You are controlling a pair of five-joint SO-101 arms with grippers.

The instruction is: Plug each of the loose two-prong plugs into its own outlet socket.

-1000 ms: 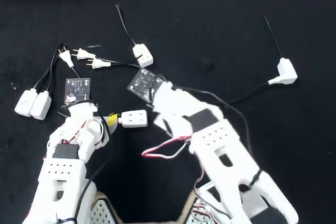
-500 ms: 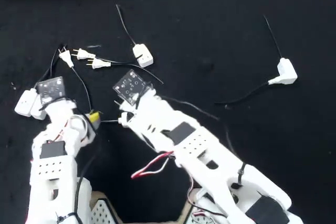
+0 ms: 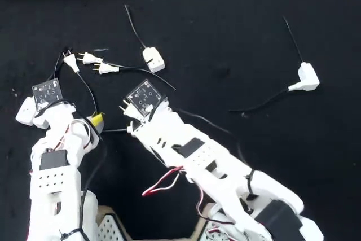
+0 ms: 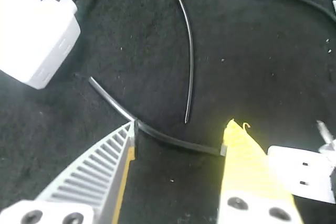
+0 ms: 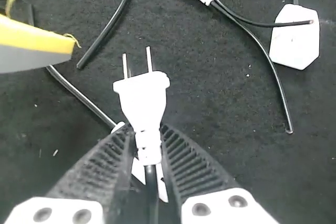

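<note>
My right gripper [image 5: 143,136] is shut on the cord end of a white two-prong plug [image 5: 140,88], prongs pointing away from it; in the high view this plug [image 3: 124,107] sits just left of the right arm's wrist. My left gripper [image 4: 181,137] is open and low over the cloth, with a thin black cable [image 4: 173,139] running between its grey and yellow fingers. A white outlet socket [image 4: 302,174] lies beside the yellow finger [image 4: 239,150]. Two joined white sockets [image 4: 37,35] lie ahead of the left gripper, at the table's left [image 3: 24,111].
Three loose plugs [image 3: 90,58] lie at the back left. Another socket [image 3: 153,59] with its cable lies behind the right arm, and one more socket [image 3: 306,77] at far right. Black cables cross the black cloth [image 3: 225,32].
The left arm swung left, away from the single socket toward the paired sockets. The right arm moved left over that socket, carrying the plug.
</note>
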